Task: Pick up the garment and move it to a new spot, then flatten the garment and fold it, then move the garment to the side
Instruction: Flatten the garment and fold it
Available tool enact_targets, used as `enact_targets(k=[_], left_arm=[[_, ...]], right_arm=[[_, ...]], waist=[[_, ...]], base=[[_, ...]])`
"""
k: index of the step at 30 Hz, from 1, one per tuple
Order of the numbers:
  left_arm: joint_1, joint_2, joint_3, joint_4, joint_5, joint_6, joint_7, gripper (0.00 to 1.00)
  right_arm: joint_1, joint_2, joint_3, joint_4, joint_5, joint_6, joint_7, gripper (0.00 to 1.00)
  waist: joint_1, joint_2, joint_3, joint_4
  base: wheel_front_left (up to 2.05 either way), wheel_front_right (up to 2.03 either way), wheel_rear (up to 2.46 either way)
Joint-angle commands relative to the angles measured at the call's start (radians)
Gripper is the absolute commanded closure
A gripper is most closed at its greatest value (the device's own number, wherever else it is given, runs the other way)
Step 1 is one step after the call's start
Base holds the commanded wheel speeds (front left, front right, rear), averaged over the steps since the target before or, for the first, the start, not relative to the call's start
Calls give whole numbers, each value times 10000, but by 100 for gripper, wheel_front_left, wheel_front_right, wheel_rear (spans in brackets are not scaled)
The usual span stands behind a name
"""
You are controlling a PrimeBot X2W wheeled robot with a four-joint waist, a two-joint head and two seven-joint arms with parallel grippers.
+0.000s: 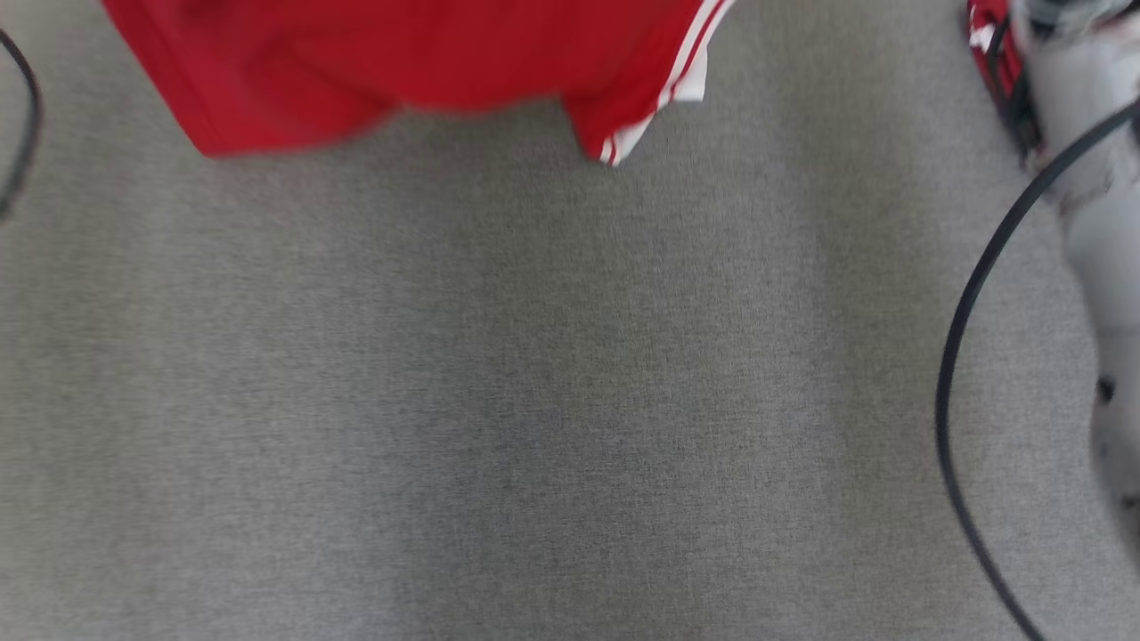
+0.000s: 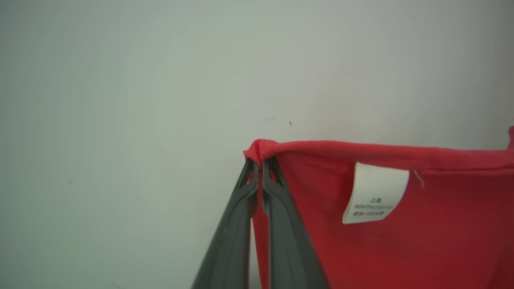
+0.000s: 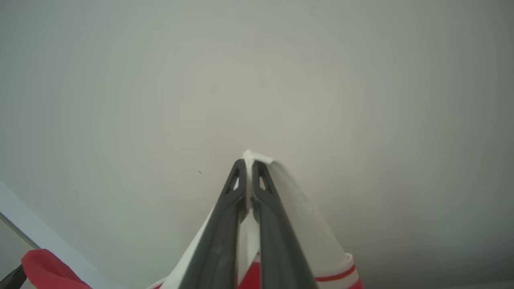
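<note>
Garment (image 1: 427, 53) over grey surface (image 1: 534, 401) | L gripper (image 2: 261, 162) pinches red edge | R gripper (image 3: 249, 162) pinches white trim | black cable (image 1: 957, 356) at R

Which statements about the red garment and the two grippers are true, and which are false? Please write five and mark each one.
1. The left gripper is shut on a corner of the red fabric garment. True.
2. The right gripper is open and holds nothing. False: it is shut on a white-trimmed edge of the garment.
3. A white rectangular label hangs just below the garment's top hem. True.
4. The garment lies folded in the middle of the grey woven surface. False: both grippers hold it, and it spans the top of the head view.
5. The garment has blue stripes. False: it has white stripes on the red cloth.
</note>
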Motion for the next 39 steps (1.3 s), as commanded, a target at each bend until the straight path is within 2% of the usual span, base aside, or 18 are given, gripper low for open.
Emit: enact_targets(k=[1,9,15,17,20,28,35,39], left_arm=[[-586,58,-169,256,-70,6,73,100],[-3159,-199,-388,1396,-355,6,183,100],[-4471,-558,-810,1933,-410,6,-218,100],[-4661,-754,-916,2042,-515,6,-396,100],[-4637,-754,-1245,2214,-580,6,-520,100],[-3929,-129,-1724,2492,-952,6,-999,100],[-2605,386,-1795,2218,-1491,6,-1555,100],[-1274,598,-1594,1807,-1946,58,-1884,100]], right_arm=[[-702,22,-59,434,0,0,-161,100],[-3956,573,-599,3067,-246,0,-923,100],[-5143,952,-402,3902,-538,1,-1563,100],[-5291,952,-210,3904,-586,1,-1726,100],[-5305,866,105,3909,-544,-1,-1764,100],[-4725,379,1227,3433,-233,1,-1425,100],[-3289,-335,2125,2222,660,-1,-1032,100],[-1773,-971,2487,853,1703,1,-929,100]], waist=[[-4,-2,970,-334],[-4,-2,1141,-473],[-4,-2,1152,-508],[-4,-2,1210,-408],[-4,-2,1364,-342],[-4,-2,1599,-366],[-4,-2,1204,-412],[-4,-2,600,-420]], base=[[0,0,0],[0,0,0],[0,0,0],[0,0,0],[0,0,0],[0,0,0],[0,0,0],[0,0,0]])
